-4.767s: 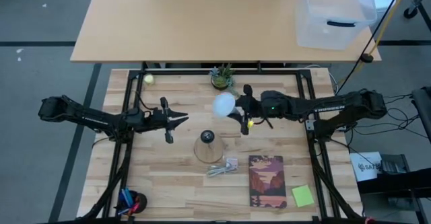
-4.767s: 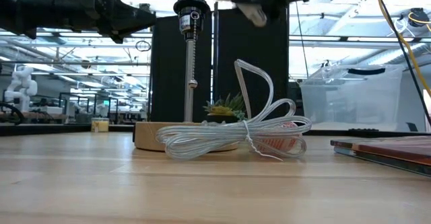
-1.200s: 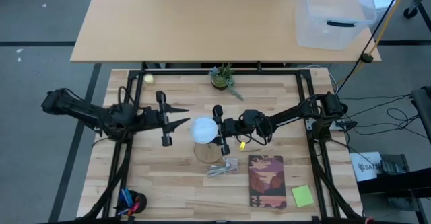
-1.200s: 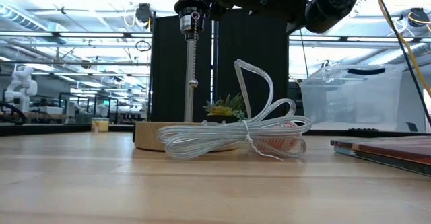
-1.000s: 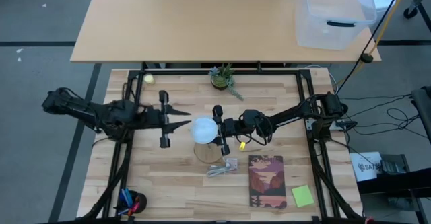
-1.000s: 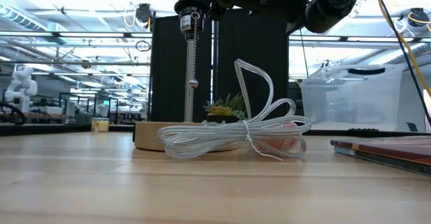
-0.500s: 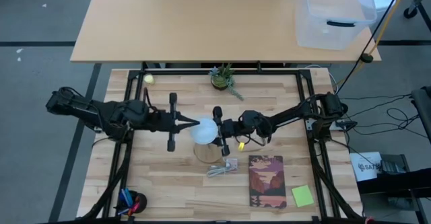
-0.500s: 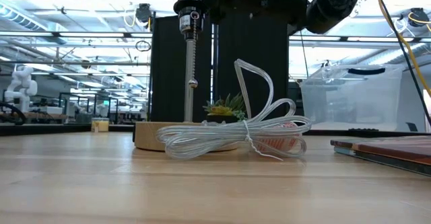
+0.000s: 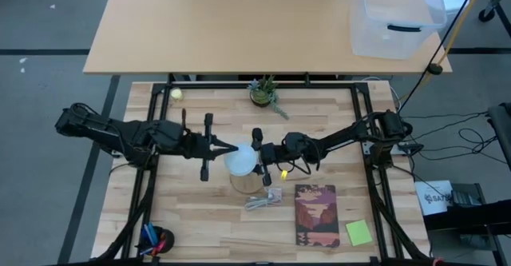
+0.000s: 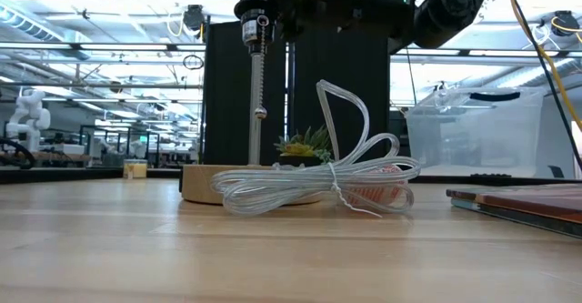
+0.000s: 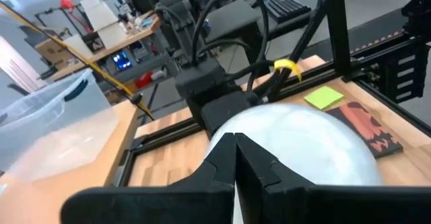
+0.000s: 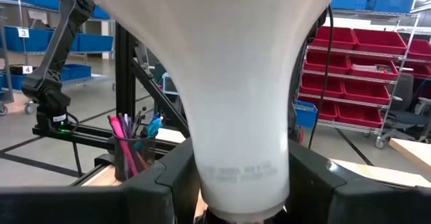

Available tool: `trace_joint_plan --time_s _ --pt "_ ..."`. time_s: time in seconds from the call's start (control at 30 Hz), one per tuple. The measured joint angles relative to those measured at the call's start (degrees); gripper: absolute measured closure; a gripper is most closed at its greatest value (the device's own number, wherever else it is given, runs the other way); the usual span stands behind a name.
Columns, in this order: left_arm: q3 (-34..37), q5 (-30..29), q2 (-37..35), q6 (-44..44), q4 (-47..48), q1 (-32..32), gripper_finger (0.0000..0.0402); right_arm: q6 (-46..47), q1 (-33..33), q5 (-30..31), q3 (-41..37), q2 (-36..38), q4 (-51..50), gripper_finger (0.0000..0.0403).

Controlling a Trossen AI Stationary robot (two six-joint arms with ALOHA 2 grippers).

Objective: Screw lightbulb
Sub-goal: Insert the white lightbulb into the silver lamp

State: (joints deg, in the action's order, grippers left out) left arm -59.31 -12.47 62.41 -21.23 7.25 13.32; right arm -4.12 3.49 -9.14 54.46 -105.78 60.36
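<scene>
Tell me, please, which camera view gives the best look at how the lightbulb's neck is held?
The right wrist view: the lightbulb's neck sits clamped between the right pincer's fingers. The high view shows only its globe, touched by the left pincer. The left wrist view shows the globe alone; the low view hides it.

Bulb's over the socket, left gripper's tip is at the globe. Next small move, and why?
Probably ease the right gripper down and start twisting. It grips the lightbulb by the neck, directly over the lamp socket in the high view. The left gripper, fingers shut, only rests its tip at the globe. Whether the threads have met is hidden, so go slowly.
</scene>
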Motion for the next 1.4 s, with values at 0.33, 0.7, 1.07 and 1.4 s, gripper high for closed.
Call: trace_joint_plan --time_s 0.33,0.7,1.07,1.4 --pt "-0.24 2.78 0.09 -2.28 -0.02 0.48 0.0401 0.0 -0.11 0.06 0.02 0.05 0.42 0.0237" --pt "-0.74 5.49 0.28 -2.79 3.09 0.25 0.0401 -0.45 -0.15 0.25 0.11 0.14 0.61 0.0259" --pt "-0.98 5.51 2.08 -0.22 3.19 -3.39 0.0402 -0.23 -0.22 0.66 0.11 0.16 0.57 0.0256" --pt "-0.9 6.12 2.12 0.19 3.39 -3.43 0.0402 0.01 -0.13 0.27 0.13 0.18 0.55 0.0245"
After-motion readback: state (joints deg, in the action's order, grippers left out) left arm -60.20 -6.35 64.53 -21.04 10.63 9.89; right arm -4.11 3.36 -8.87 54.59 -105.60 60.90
